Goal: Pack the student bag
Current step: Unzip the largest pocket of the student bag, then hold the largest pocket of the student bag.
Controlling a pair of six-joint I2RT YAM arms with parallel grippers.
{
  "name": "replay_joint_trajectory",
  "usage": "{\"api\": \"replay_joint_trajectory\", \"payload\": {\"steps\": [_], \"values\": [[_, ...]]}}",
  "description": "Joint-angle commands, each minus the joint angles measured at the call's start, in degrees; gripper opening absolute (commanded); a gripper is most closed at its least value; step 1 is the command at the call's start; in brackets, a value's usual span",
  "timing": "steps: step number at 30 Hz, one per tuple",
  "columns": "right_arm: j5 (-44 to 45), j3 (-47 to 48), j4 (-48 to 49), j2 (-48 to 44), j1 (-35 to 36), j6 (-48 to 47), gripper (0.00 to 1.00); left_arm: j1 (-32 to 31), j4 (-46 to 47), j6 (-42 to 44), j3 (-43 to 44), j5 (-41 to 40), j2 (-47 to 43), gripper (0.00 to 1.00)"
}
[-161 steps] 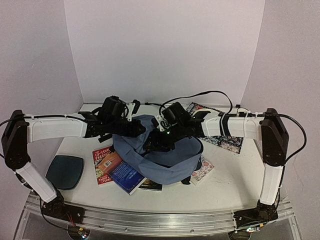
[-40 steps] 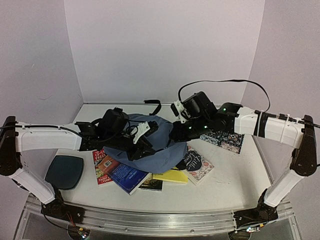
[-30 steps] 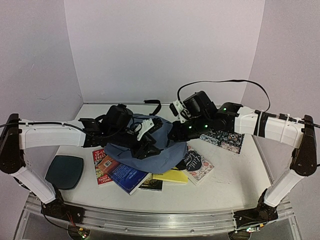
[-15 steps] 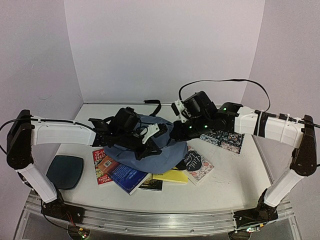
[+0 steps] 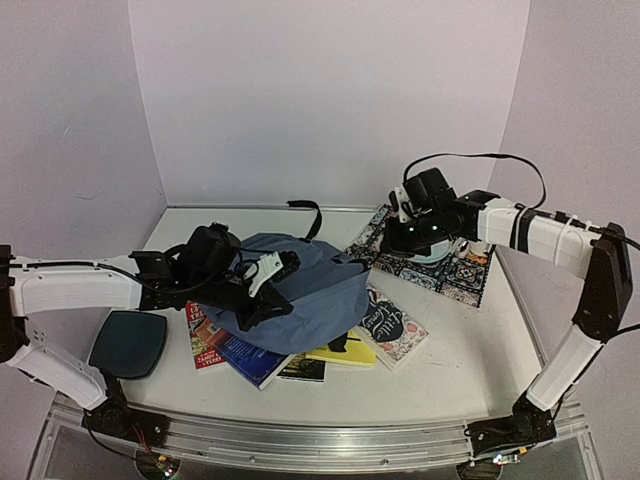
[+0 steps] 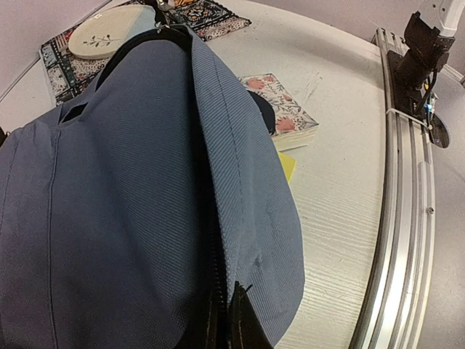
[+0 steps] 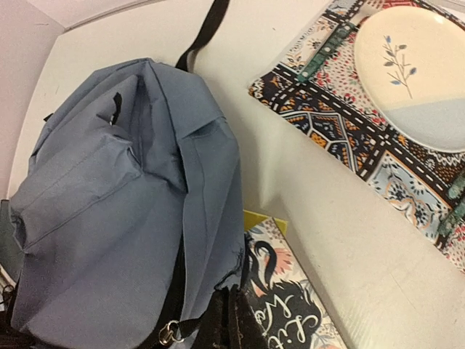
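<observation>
The slate-blue student bag (image 5: pixel 295 285) lies slumped on top of several books in the middle of the table. It fills the left wrist view (image 6: pixel 131 182) and shows in the right wrist view (image 7: pixel 109 196). My left gripper (image 5: pixel 268 290) is shut on the bag's zipper edge (image 6: pixel 218 291) at its near left side. My right gripper (image 5: pixel 408 236) is shut on the zipper end of the bag's edge. It is at the bag's right end, with its fingertips (image 7: pixel 231 320) at the bottom of the right wrist view.
A white plate (image 5: pixel 440 250) sits on the mat. A floral book (image 5: pixel 390 322), a yellow notebook (image 5: pixel 340 352), a blue book (image 5: pixel 245 350) and a red book (image 5: pixel 200 335) stick out from under the bag. A dark teal pad (image 5: pixel 128 343) lies at the near left. A black strap (image 5: pixel 308 212) trails behind the bag.
My right gripper has kept hold of the bag and moved back right toward the mat. My left gripper has pulled left and nearer with the bag's edge. The bag has flattened.
</observation>
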Motion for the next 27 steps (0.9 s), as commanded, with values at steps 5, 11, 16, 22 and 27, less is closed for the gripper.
{"api": "replay_joint_trajectory", "payload": {"steps": [5, 11, 16, 22, 27], "values": [[-7.8, 3.8, 5.0, 1.7, 4.3, -2.0, 0.00, -0.2, -1.5, -5.0, 3.0, -3.6, -1.0, 0.42], [-7.6, 3.4, 5.5, -0.4, 8.5, -1.4, 0.00, -0.3, 4.6, -12.4, 7.1, -1.3, 2.0, 0.63], [-7.1, 2.1, 6.3, -1.7, 10.6, -0.3, 0.00, -0.3, 7.6, -15.9, 12.7, 2.5, 7.6, 0.70], [-6.5, 1.2, 7.7, -2.7, 11.3, 0.4, 0.00, -0.6, 10.6, -15.7, 16.7, 4.1, 14.5, 0.74], [-5.8, 1.2, 8.1, -3.2, 11.3, 0.4, 0.00, -1.5, 12.6, -14.6, 18.9, 1.4, 19.3, 0.74]]}}
